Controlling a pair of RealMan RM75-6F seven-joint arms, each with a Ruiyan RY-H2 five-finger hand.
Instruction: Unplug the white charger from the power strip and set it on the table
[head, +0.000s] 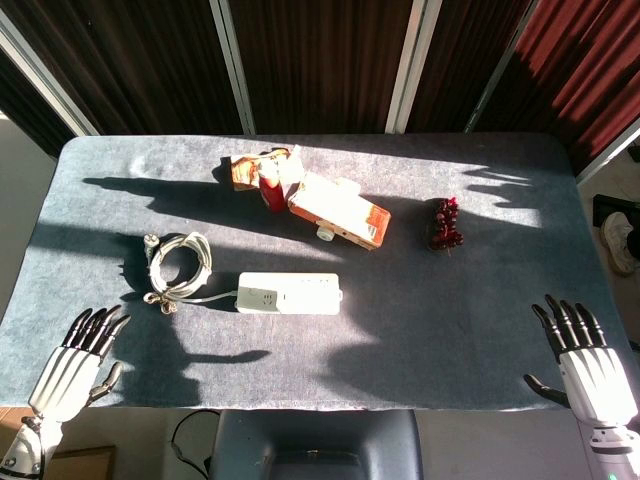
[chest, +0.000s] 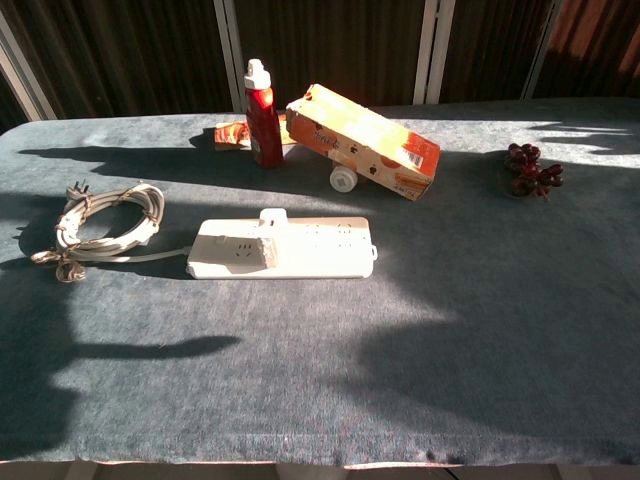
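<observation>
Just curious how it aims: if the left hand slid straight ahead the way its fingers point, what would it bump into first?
Probably the coiled cable. The left hand points forward and slightly right across bare cloth, and the coil lies first along that line, though depth is hard to judge.

A table (head: 480, 330) covered in grey-blue felt-like cloth is filling most of both views. Strong sunlight is falling across its far half, leaving bright patches and long dark shadows stretching over the cloth. Behind the far edge, dark brown panels (head: 310, 60) are standing between pale metal uprights (head: 412, 65), and a deep red curtain (head: 575, 60) is hanging at the far corner. A strip of pale floor (head: 25, 190) is showing beside the table's edge.
</observation>
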